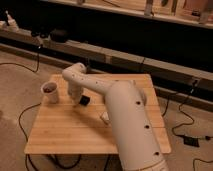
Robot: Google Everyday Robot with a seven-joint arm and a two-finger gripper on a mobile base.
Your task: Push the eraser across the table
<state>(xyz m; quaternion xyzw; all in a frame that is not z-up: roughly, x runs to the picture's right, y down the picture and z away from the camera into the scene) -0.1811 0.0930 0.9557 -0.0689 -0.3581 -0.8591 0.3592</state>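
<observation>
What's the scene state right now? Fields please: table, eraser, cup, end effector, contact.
table: light wooden top, cables on floor around it
eraser: small black block, near table centre, mostly visible right of the end effector
cup: white, dark contents, left part of table
end effector: low over table between cup and eraser, shut, holding nothing
contact: at eraser's left edge; touching or not, cannot tell

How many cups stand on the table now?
1: the white cup at the table's left edge, left of the shut gripper and eraser. The arm may hide others.
</observation>
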